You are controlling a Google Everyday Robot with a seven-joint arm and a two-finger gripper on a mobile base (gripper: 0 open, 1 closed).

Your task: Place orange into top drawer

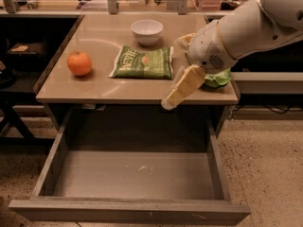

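Glossy orange (79,63) on table (109,86) left side, top drawer (128,211) open below, gripper (171,100) over table's front edge, open or closed unclear.

The single arm (255,22) enters at the upper right corner of the view and slopes down toward the centre. Its forearm is a thick white cylinder, ending in a thin tan ring where it meets the wrist. The wrist housing (208,51) is a rounded pale grey block with a small perforated grille on its lower face. From this housing the gripper (171,100) extends as a cream-coloured member, tilted down and toward the left of the view. Its tip lies at the front edge of the bench (109,86), right of centre.
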